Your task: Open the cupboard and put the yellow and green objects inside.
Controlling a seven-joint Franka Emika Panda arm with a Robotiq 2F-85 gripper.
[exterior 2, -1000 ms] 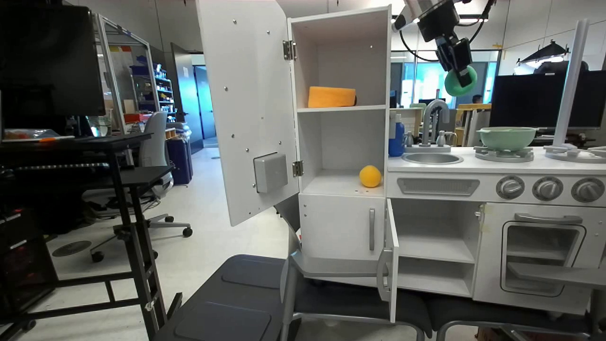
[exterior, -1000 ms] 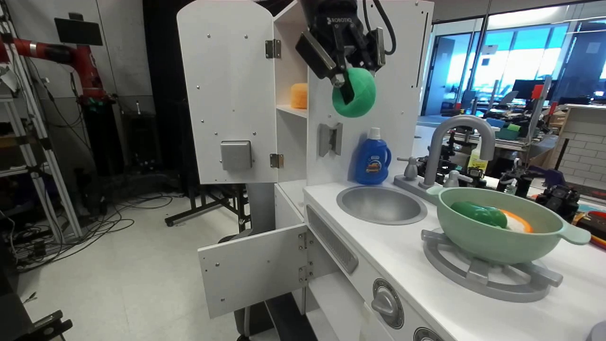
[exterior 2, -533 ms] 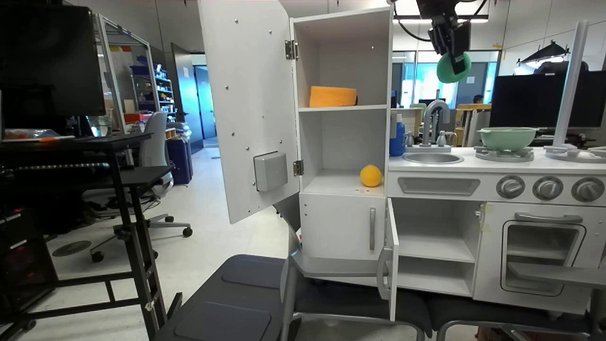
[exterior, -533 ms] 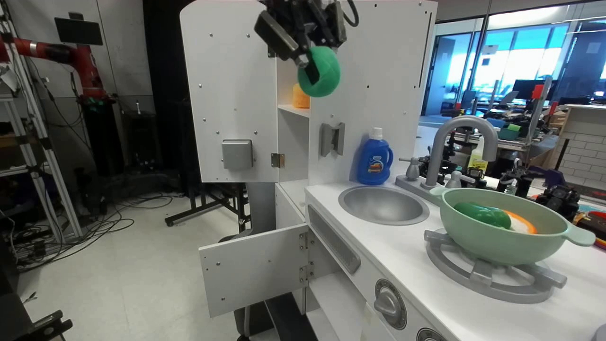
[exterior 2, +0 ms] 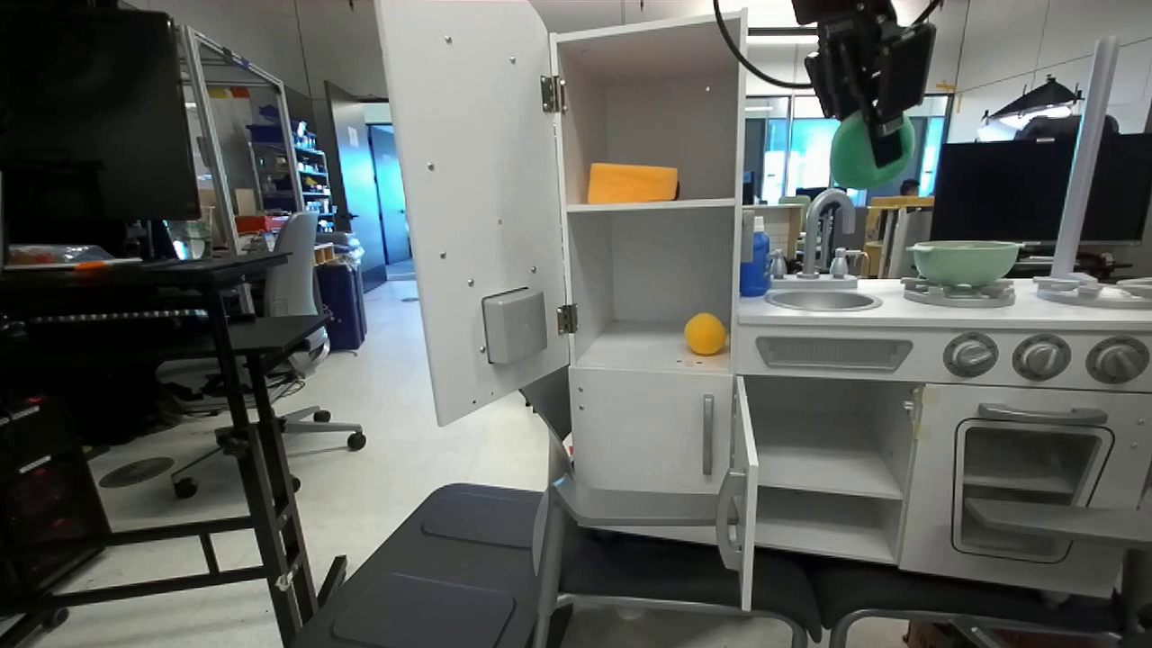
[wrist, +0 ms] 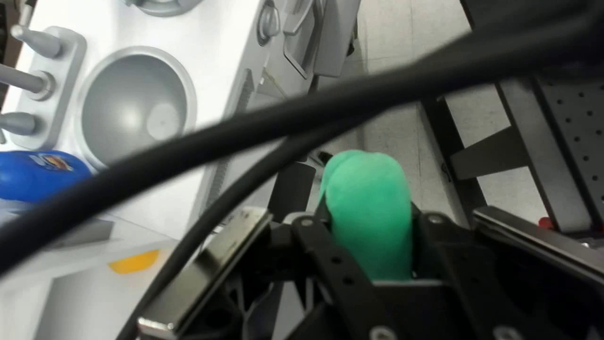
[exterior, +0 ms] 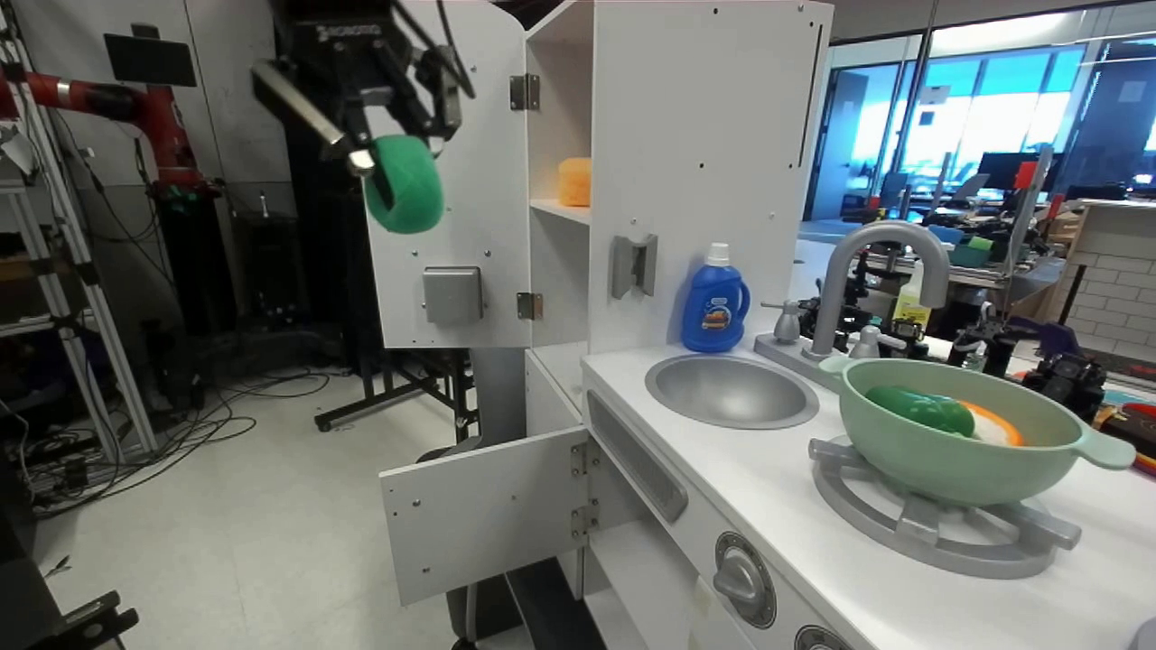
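Step in hand, I judge: transfer of the green toy (exterior: 408,191) to the cupboard (exterior 2: 670,270), whose tall door (exterior 2: 477,216) stands wide open. Tool (wrist: 370,217) is gripping the green toy, up in mid-air, w/ floor (wrist: 429,28) showing past it in the wrist view; not yet inside. Yellow ball (exterior 2: 705,334) sits in the cupboard's lower open compartment, under the shelf (exterior 2: 702,205) & near the side wall (exterior: 695,108) on the sink (exterior: 731,397) side, so approx. half done, I'd say. Next move prob. calls for: line up w/ the opening, keep clear of side wall & door edge, reach in, set toy down on either level, then let go. Counts: 1 green toy, 1 yellow ball, 1 orange block (exterior 2: 633,184) on the shelf, 1 blue bottle (exterior: 713,307) on the bench (exterior: 750,460), 1 sink, 1 tap (exterior: 829,302), 1 open low door (exterior: 483,519), 3 knobs (exterior 2: 971,355) in an exterior view, 1 bowl (exterior: 957,469) w/ 1 green pepper (exterior: 921,411) + at least 1 orange-and-white pc (exterior: 993,424), partly hidden, so no exact no. there.
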